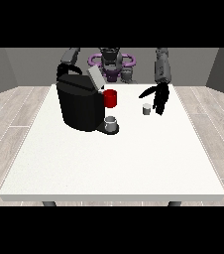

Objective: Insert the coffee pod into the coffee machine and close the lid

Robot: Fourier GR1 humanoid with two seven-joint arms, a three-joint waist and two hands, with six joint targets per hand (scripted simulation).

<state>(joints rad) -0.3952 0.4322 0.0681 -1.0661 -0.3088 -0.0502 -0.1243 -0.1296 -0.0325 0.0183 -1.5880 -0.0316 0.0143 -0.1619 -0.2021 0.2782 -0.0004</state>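
Hand at the view's left: partly hidden behind the coffee machine, its thumb and back showing above; red cup: left side covered by the machine; coffee pod: too small to show detail.

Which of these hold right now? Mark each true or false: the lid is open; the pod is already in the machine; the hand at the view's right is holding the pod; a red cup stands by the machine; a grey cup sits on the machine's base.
1. The lid is open. True: it stands tilted up from the machine.
2. The pod is already in the machine. False: it stands on the table, apart from the machine.
3. The hand at the view's right is holding the pod. False: it hangs just beside the pod, fingers pointing down, not around it.
4. A red cup stands by the machine. True.
5. A grey cup sits on the machine's base. True.
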